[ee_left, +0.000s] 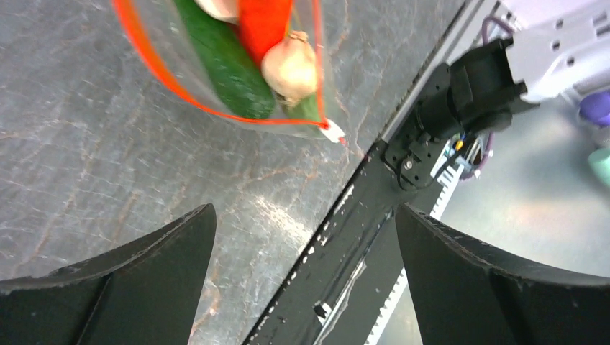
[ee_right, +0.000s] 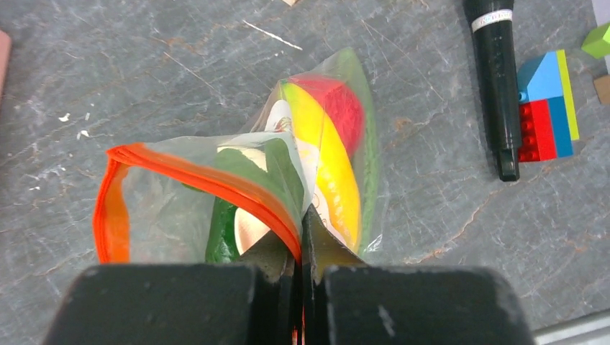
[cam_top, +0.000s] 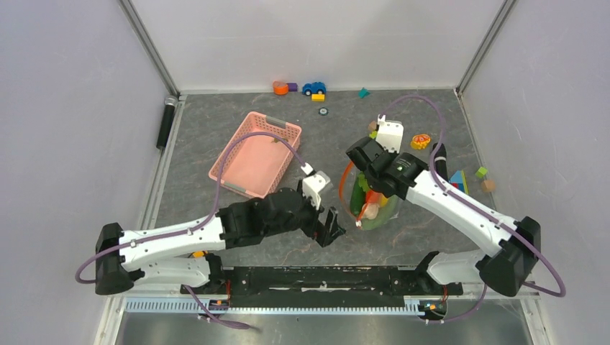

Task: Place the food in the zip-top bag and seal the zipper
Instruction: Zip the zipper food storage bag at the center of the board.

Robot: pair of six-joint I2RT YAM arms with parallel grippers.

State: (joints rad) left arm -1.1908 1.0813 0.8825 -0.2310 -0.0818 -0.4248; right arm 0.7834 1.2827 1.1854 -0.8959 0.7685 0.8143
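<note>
Filling apparently done, sealing not yet: bag (cam_top: 368, 205) lying on the desk (cam_top: 216, 122) right of centre, just in front of the two arms, with the food (ee_right: 327, 154) already inside. Visible through the clear plastic: a cucumber (ee_left: 226, 65), an orange-red carrot (ee_left: 262, 25), a pale garlic bulb (ee_left: 291, 66), a yellow banana (ee_right: 331, 165) and a red piece (ee_right: 338, 104) at the far end. No toy produce seen loose on the desk in the overhead view, though one small yellow-and-red item (cam_top: 421, 141) to the right cannot be identified.

Zipper (ee_right: 194, 176) clearly unsealed, its orange-red strip bowed into an open loop at the bag's left side. White slider (ee_left: 334, 132) at the near corner of the mouth.

Right gripper (ee_right: 301, 244) with jaws pressed together on the mouth edge, pinching the zipper strip and a fold of plastic. Left gripper (ee_left: 302, 237) with jaws spread wide and holding nothing, hanging over bare desk just left of the bag, near the slider corner but not touching it.

Left to do, by this reckoning: bring the two sides of the mouth together and run the slider the length of the strip, with one gripper anchoring the bag.

Elsewhere: pink basket (cam_top: 257, 154) on the left, blocks (ee_right: 548, 108) and a black microphone (ee_right: 496, 79) on the right, small toys (cam_top: 313, 88) along the far edge.
</note>
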